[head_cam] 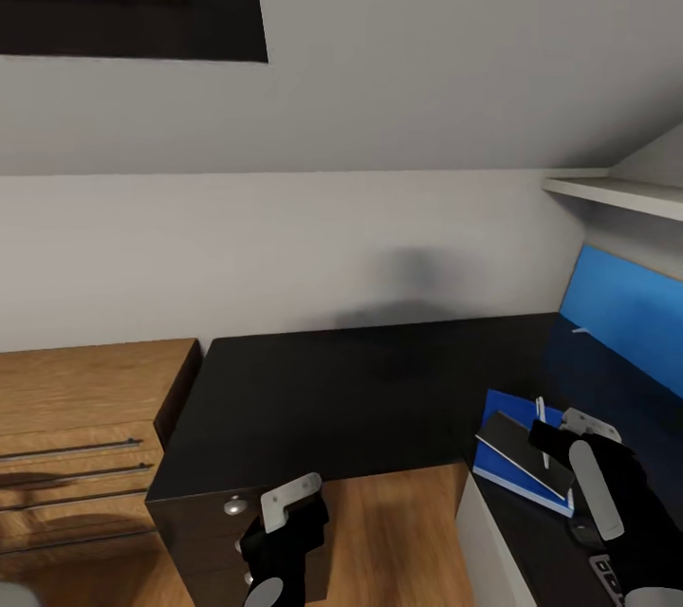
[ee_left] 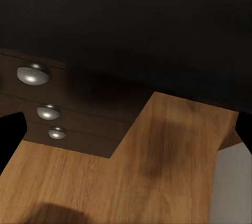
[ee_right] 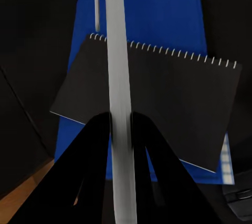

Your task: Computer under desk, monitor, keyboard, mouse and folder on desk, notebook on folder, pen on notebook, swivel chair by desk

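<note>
From here I see the glossy black L-shaped tabletop (head_cam: 341,389) filling the corner below the pale wall, with the light wooden dresser (head_cam: 85,436) against its left end; my right arm reaches in over the tabletop's right wing, its end effector (ee_right: 121,124) pointing down over the stack, while my left end effector (head_cam: 289,503) hangs low off the front edge beside the drawer unit (ee_left: 79,108) with its three round knobs, above the wood floor (ee_left: 157,171); whether its fingers are apart or together I cannot tell. The blue folder (ee_right: 152,14) lies flat near the inner front edge of the right wing; the dark spiral-bound notebook (ee_right: 173,103) sits on it, turned askew; directly above both, the right end effector is clenched on the slim white pen (ee_right: 118,66), fingers pinching it on either side.
</note>
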Available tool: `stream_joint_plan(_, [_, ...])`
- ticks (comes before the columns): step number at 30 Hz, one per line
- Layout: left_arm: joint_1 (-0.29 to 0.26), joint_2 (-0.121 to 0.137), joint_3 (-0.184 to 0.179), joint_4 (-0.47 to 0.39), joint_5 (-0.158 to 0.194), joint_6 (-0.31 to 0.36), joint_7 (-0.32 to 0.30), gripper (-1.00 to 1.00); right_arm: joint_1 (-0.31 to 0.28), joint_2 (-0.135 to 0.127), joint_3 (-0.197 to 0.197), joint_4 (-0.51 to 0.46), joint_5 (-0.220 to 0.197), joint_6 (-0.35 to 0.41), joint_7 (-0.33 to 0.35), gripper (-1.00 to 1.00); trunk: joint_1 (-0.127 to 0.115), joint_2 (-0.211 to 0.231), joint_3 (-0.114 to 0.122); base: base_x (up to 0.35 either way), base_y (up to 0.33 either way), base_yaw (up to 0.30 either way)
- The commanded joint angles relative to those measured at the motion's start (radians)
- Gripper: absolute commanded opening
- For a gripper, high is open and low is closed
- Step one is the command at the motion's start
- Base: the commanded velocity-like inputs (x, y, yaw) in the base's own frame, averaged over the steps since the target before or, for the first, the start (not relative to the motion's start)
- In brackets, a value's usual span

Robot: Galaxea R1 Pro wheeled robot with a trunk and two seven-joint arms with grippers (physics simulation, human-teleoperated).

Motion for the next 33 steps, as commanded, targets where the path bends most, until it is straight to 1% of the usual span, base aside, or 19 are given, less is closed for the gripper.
stream_joint_plan(1, [-0.001,0.0,-0.001,-0.001,0.001,0.01,0.006,1.0,-0.001,0.0,0.001,-0.001,-0.012,0.002,-0.008,-1.0,0.004,-0.008,-0.005,0.0,0.0,0.0])
stream_joint_plan(6, [-0.001,0.001,0.0,-0.001,0.001,0.01,0.006,1.0,-0.001,0.0,0.002,-0.002,-0.011,0.002,-0.007,-1.0,0.023,-0.043,-0.02,0.0,0.0,0.0])
stream_joint_plan(11, [-0.001,0.001,0.0,-0.001,0.001,0.01,0.006,1.0,-0.001,0.001,0.002,-0.003,-0.011,0.002,-0.007,-1.0,0.023,-0.043,-0.02,0.0,0.0,0.0])
stream_joint_plan(27, [-0.001,0.001,0.0,-0.001,0.001,0.01,0.006,1.0,-0.001,0.001,0.002,-0.003,-0.011,0.002,-0.007,-1.0,0.085,-0.155,-0.07,0.0,0.0,0.0])
stream_joint_plan(33, [-0.001,0.0,-0.002,-0.001,0.001,0.01,0.021,1.0,-0.001,0.001,0.002,-0.003,-0.011,0.002,-0.008,-1.0,0.108,-0.197,-0.089,0.0,0.0,0.0])
